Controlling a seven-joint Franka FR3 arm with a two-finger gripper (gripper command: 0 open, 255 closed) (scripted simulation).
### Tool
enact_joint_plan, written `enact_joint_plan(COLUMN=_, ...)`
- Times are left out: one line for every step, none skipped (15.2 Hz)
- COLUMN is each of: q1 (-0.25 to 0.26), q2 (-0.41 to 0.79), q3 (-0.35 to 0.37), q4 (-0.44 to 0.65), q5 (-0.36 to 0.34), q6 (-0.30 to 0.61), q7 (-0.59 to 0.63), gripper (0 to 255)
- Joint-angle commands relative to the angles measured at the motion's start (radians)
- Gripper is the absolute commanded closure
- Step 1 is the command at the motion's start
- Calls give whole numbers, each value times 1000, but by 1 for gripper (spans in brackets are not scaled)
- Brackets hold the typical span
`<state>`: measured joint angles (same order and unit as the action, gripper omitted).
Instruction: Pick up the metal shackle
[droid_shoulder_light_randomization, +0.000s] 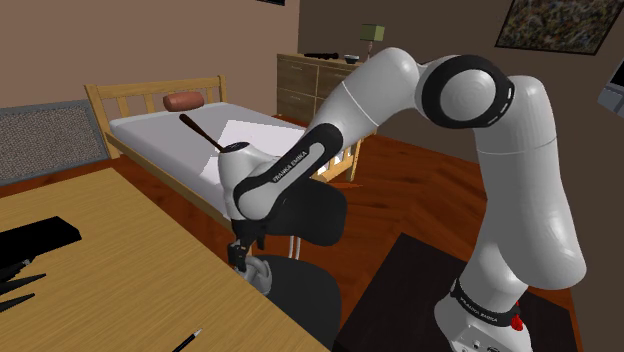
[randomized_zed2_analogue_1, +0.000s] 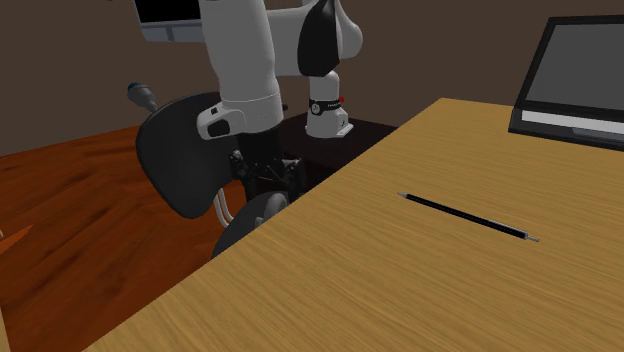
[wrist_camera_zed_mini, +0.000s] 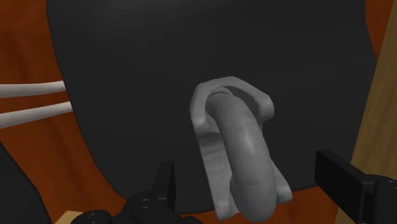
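**Operator:** Where does my gripper stand?

**Spotter:** Your gripper (wrist_camera_zed_mini: 245, 164) points down over a dark chair (wrist_camera_zed_mini: 127, 63). Its two black fingers (wrist_camera_zed_mini: 167, 188) are spread wide and have hold of nothing. From the shoulder camera you see it just off the edge of the worktop (droid_shoulder_light_randomization: 110, 250), at the end of the white arm.

**Operator:** And the shackle?

**Spotter:** The grey shackle (wrist_camera_zed_mini: 242, 146) lies between your fingers, but a gap shows on each side, so neither finger touches it. Its thick rounded bar runs lengthwise between them, and the chair's dark seat is behind it. I cannot tell you whether it lies flat on that seat. In the second exterior view you find it just below the gripper and just beside the worktop's edge, on the chair's side.

**Operator:** What lies round about?

**Spotter:** Nearest is the chair, with two pale tubes (wrist_camera_zed_mini: 32, 105) running out from under it, over a red-brown floor (randomized_zed2_analogue_1: 70, 230). Next comes the worktop, in light wood. On it lies a thin black pencil (randomized_zed2_analogue_1: 470, 218), well apart from the shackle, and at its far corner stands a laptop (randomized_zed2_analogue_1: 575, 80). Beyond your arm, in the shoulder view, there is a bed (droid_shoulder_light_randomization: 160, 130) with a pale wooden frame.
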<state>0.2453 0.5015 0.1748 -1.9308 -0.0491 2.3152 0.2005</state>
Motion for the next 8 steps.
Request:
enact_joint_plan(q1=0, q2=81, q3=-2, q4=0, q5=0, q6=77, q7=2, gripper=255)
enact_joint_plan(q1=-4, q2=104, q3=-6, q4=34, q5=-3, q6=67, q7=-6, gripper=255)
enact_joint_plan(q1=-3, q2=46, q3=-1, q4=-6, q5=7, q6=48, q7=-5, gripper=255)
enact_joint_plan(q1=-4, q2=36, q3=0, q4=-7, q5=9, q6=38, q7=-6, gripper=255)
enact_joint_plan(q1=-5, q2=25, q3=1, q4=-7, q5=11, q6=29, q7=-6, gripper=255)
enact_joint_plan(q1=-6, q2=15, q3=3, q4=-8, q5=13, q6=19, q7=-7, gripper=255)
enact_joint_plan(q1=-7, q2=5, q3=4, q4=-8, q5=15, q6=10, q7=-8, gripper=255)
enact_joint_plan(q1=-8, q2=-5, q3=5, q4=-8, q5=17, q6=0, q7=-8, gripper=255)
